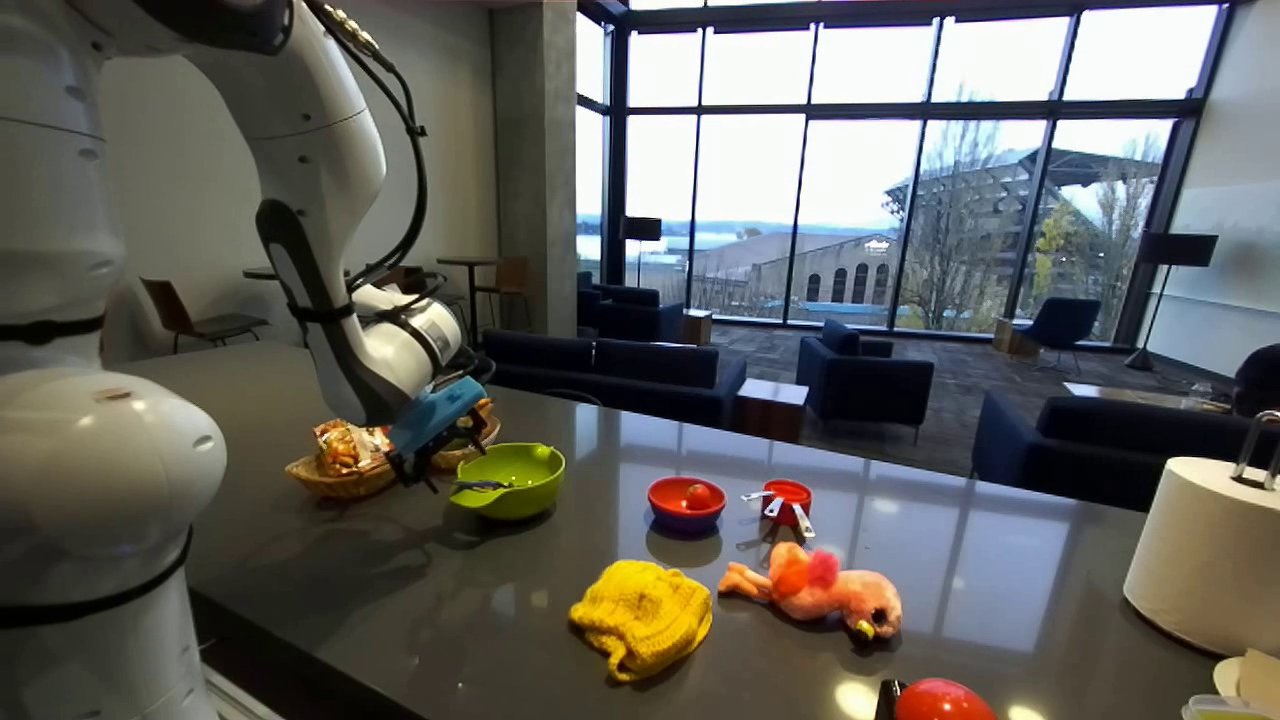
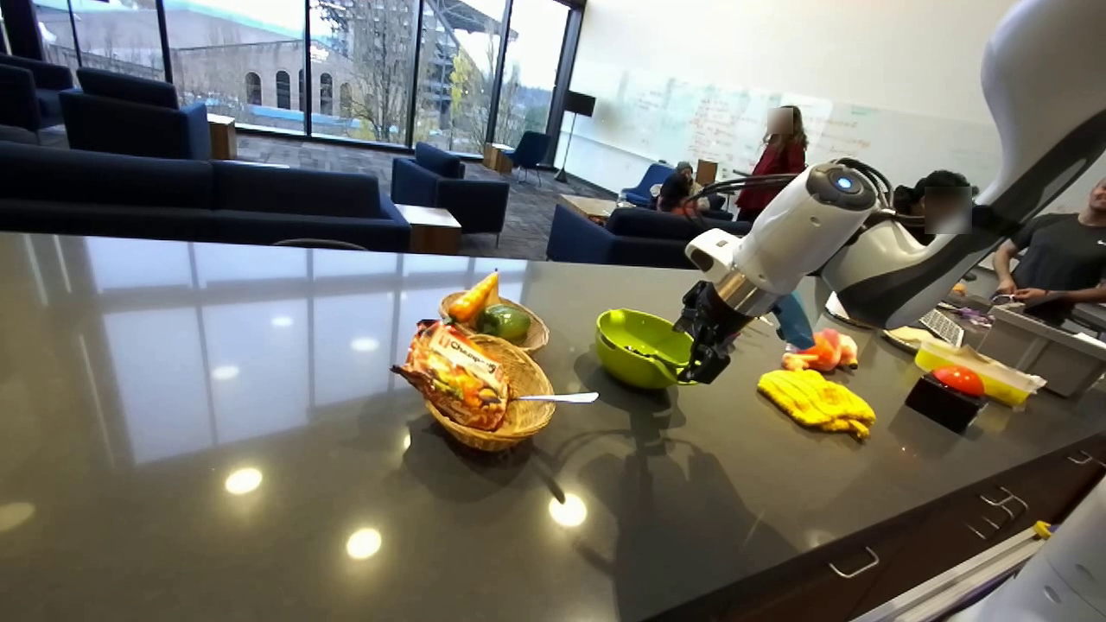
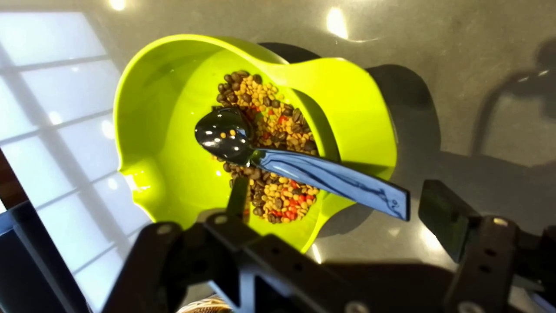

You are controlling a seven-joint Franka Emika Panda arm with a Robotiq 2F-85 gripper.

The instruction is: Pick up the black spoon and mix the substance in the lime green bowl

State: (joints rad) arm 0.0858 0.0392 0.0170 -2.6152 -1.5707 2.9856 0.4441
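The lime green bowl (image 1: 520, 495) stands upright on the grey counter in both exterior views (image 2: 644, 371) and fills much of the wrist view (image 3: 160, 117). It holds a mix of dark beans, yellow lentils and red bits (image 3: 282, 200). The black spoon (image 3: 330, 176) rests in it. Its head lies on the mix, and its handle, shining blue with reflection, reaches out over the rim beside the bowl's grip tab. My gripper (image 3: 341, 206) is open and empty above the bowl, one finger on each side of the handle, not touching it. The gripper (image 2: 700, 363) is at the bowl's handle side.
Wicker baskets (image 2: 531, 393) with a snack bag, a white-handled utensil and vegetables stand close by the bowl. A red bowl (image 1: 685, 497), red measuring cups (image 1: 788, 495), a yellow cloth (image 1: 645, 615) and a pink plush bird (image 1: 840, 592) lie along the counter. A red-button box (image 2: 946, 402) is farther off.
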